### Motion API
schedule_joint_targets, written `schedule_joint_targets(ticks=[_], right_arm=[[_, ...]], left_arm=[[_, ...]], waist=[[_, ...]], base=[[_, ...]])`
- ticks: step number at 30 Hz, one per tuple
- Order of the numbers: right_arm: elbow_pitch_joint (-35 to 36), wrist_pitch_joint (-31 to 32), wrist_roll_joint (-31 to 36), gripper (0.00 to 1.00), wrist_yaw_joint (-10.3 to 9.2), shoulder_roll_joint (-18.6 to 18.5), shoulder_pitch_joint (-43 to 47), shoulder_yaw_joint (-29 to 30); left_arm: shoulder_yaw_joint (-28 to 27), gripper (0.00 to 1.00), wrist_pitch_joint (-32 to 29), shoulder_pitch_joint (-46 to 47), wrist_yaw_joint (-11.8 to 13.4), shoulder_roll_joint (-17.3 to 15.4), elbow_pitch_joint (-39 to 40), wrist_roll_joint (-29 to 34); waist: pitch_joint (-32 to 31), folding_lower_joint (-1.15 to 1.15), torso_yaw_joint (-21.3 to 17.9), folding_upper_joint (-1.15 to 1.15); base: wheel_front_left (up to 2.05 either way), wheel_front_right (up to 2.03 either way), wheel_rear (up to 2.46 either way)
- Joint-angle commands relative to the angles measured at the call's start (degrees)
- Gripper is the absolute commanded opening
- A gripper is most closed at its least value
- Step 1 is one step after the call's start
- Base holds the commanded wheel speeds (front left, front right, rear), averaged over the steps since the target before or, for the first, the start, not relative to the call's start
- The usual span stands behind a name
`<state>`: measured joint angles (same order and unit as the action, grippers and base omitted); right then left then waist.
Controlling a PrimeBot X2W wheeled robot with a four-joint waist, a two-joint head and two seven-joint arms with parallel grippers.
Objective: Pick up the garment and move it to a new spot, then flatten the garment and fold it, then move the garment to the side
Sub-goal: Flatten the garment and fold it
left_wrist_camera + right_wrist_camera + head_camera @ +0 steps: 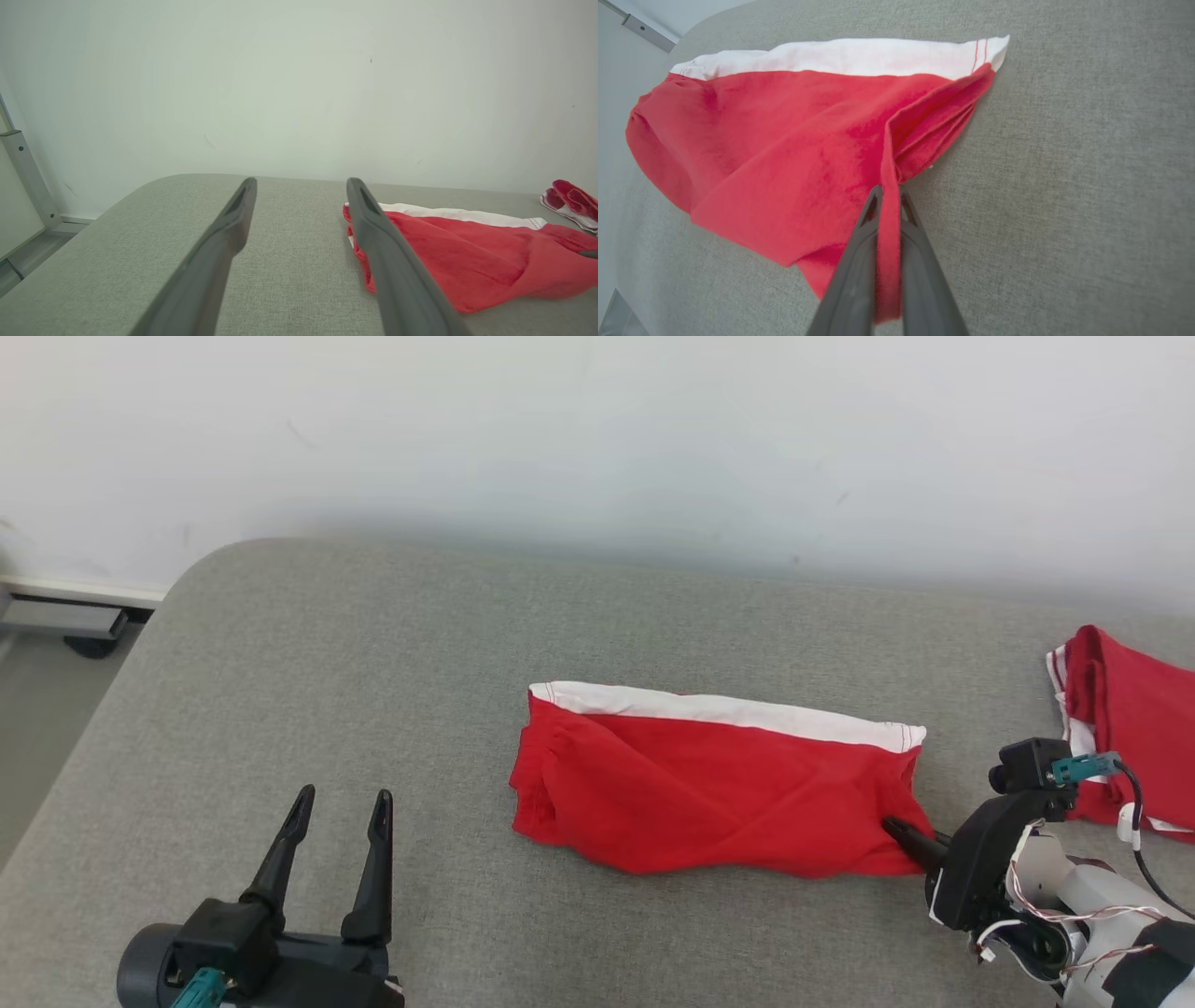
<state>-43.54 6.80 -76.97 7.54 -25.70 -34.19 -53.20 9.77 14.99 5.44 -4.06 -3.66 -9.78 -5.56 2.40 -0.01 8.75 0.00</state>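
Observation:
The garment (709, 784) is red with a white band along its far edge, folded into a long strip on the grey surface (373, 663). My right gripper (894, 827) is shut on the garment's near right corner; in the right wrist view a red fold of the garment (784, 140) runs between the closed fingers of that gripper (888, 196). My left gripper (344, 801) stands open at the lower left, well apart from the cloth. In the left wrist view the garment (467, 252) lies to the right of the spread fingers (233, 219), with nothing between them.
A second red and white cloth (1130, 737) lies folded at the right edge of the surface, also seen as the far cloth (570, 200). A white wall (597, 439) rises behind. The surface's rounded left edge drops to the floor (37, 728).

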Motion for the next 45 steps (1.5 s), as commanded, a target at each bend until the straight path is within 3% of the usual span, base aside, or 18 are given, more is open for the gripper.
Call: schedule_joint_targets(ticks=[1,8,9,10,11,17,24,31,33,34,39,45], right_arm=[[0.2,-0.3,0.1,0.0,-0.13,-0.8,0.8,-0.2],[-1.2,-0.2,0.8,0.0,-0.13,-0.1,1.6,-0.7],[-1.6,-0.2,1.3,0.38,-0.13,0.0,1.4,-0.9],[-1.9,-0.8,1.6,0.91,-0.13,0.1,1.0,-1.0],[-2.3,-1.3,1.6,1.0,-0.13,0.3,0.9,-0.8],[-3.2,-5.0,4.2,1.0,-0.13,0.0,-0.1,-0.9],[-0.6,-16.5,7.7,1.0,-0.13,-1.1,1.4,0.7],[2.3,-21.8,11.5,1.0,-0.13,-1.7,4.6,5.5],[4.0,-22.0,14.1,1.0,-0.13,-2.0,5.6,9.3],[6.0,-22.0,18.5,1.0,-0.13,-2.0,7.7,15.1],[12.1,-22.0,30.1,1.0,-0.13,1.5,15.5,29.2],[18.1,-22.0,41.8,1.0,-0.13,7.1,23.1,39.4]], left_arm=[[-0.1,1.0,0.2,-0.6,-0.1,-0.3,0.1,0.1],[-0.1,1.0,0.2,-0.4,-0.5,-0.3,-0.2,0.1],[-0.2,1.0,0.2,-0.4,-0.3,-0.3,-0.2,0.1],[-0.2,1.0,0.2,-0.3,-0.4,-0.3,-0.3,0.1],[-0.3,1.0,0.2,-0.3,-0.4,-0.3,-0.4,0.1],[-0.8,1.0,0.2,-0.8,-0.3,-0.6,-0.4,0.3],[-1.9,1.0,0.2,-2.4,0.1,-0.9,0.2,0.2],[-2.8,1.0,0.2,-4.1,0.5,-1.5,1.1,0.1],[-3.3,1.0,0.2,-4.4,0.5,-1.9,1.2,-0.1],[-3.6,1.0,0.2,-4.5,0.7,-1.9,1.3,-0.2],[-4.5,1.0,0.2,-5.4,1.5,-1.9,2.0,-0.4],[-5.7,1.0,0.2,-6.4,1.9,-2.3,2.6,-0.8]], waist=[[-0.6,0.01,-0.8,0.0],[-0.5,0.01,-1.0,0.0],[-0.6,0.01,-1.0,0.0],[-0.6,0.01,-0.9,0.0],[-0.6,0.01,-1.0,0.0],[-1.4,0.01,-1.5,0.0],[-2.9,0.01,-3.2,0.0],[-3.7,0.01,-4.9,0.0],[-3.8,0.01,-5.4,0.0],[-4.0,0.01,-5.7,0.0],[-4.5,0.01,-6.8,0.0],[-4.8,0.01,-8.3,0.0]], base=[[0.0,0.0,0.0],[0.0,0.0,0.0],[0.0,0.0,0.0],[0.0,0.0,0.0],[0.0,0.0,0.0],[0.0,0.0,0.0],[0.0,0.0,0.0],[0.0,0.0,0.0],[0.0,0.0,0.0],[0.0,0.0,0.0],[0.0,0.0,0.0],[0.0,0.0,0.0]])
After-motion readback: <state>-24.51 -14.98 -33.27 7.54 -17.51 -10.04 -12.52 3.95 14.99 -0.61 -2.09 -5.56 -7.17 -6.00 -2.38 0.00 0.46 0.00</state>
